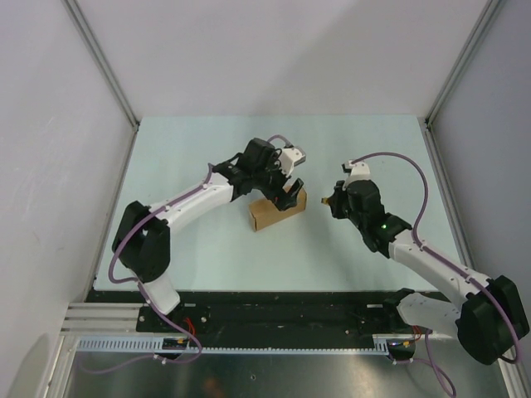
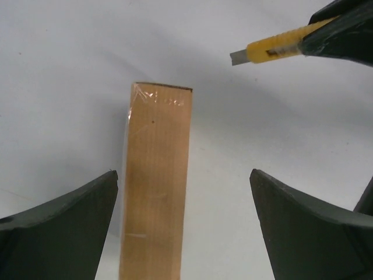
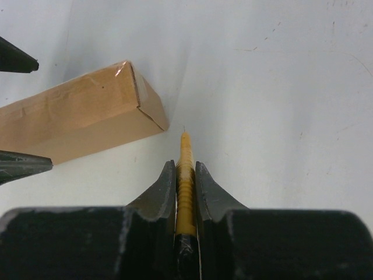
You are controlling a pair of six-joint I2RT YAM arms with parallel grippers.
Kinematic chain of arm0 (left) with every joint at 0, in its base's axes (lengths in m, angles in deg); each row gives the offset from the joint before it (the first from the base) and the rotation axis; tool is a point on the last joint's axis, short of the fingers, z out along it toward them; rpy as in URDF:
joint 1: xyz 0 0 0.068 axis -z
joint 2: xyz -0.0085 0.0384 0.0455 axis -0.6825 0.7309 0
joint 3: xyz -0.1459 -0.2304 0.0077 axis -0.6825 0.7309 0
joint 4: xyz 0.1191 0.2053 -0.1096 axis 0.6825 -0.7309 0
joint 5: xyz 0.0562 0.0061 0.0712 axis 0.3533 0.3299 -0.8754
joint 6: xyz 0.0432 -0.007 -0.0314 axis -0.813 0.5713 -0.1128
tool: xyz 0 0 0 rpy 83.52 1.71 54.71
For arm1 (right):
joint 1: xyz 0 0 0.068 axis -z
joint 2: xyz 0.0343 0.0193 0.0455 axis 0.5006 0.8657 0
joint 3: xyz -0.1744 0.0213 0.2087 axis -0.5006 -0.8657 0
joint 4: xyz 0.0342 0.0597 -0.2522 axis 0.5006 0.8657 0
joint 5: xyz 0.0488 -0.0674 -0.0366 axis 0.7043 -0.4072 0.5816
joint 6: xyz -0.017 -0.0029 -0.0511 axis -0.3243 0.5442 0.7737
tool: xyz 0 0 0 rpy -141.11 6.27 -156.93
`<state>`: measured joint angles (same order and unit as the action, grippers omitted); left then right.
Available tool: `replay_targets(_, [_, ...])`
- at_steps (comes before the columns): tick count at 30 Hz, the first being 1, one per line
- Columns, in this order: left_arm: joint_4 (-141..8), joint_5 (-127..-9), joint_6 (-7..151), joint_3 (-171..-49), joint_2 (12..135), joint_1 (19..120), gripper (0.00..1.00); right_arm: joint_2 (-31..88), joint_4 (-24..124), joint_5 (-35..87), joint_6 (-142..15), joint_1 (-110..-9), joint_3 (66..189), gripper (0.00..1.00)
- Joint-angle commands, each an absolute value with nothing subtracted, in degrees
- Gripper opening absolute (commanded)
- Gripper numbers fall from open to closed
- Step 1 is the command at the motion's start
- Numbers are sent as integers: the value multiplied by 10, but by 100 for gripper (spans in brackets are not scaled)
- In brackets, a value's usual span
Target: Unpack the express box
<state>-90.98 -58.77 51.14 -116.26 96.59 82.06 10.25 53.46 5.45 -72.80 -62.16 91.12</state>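
Though barely showing from above, one knife [image 2: 271, 49] is sitting clamped in the right gripper [image 3: 185, 166]; the left gripper [image 2: 183, 172] is gaping above one box [image 2: 156, 192].

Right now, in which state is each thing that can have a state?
express box: closed, clear tape over its end
utility knife: blade tip out, apart from the box
left gripper: open, both fingers above the box
right gripper: shut on the utility knife
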Motion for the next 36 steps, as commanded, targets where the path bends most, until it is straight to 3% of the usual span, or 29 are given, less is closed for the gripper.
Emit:
replay_targets(1, [-896, -557, 450, -1149, 947, 816, 100, 113, 510, 67, -731, -616, 911, 0])
replay_targets(13, [-896, -639, 420, -1150, 1029, 838, 96, 127, 500, 81, -739, -599, 910, 0])
replay_targets(16, [-895, -655, 421, -1154, 1042, 838, 85, 131, 477, 88, -744, -595, 909, 0])
replay_targets(20, [-895, -671, 399, -1141, 1036, 843, 60, 135, 470, 94, -745, -591, 909, 0])
replay_targets(26, [-889, -626, 312, -1057, 976, 846, 47, 126, 470, 110, -747, -581, 909, 0])
replay_targets(34, [-870, -631, 255, -1006, 946, 844, 46, 107, 460, 174, -751, -571, 900, 0])
replay_targets(36, [-868, -622, 248, -1003, 947, 844, 46, 96, 438, 239, -740, -571, 894, 0])
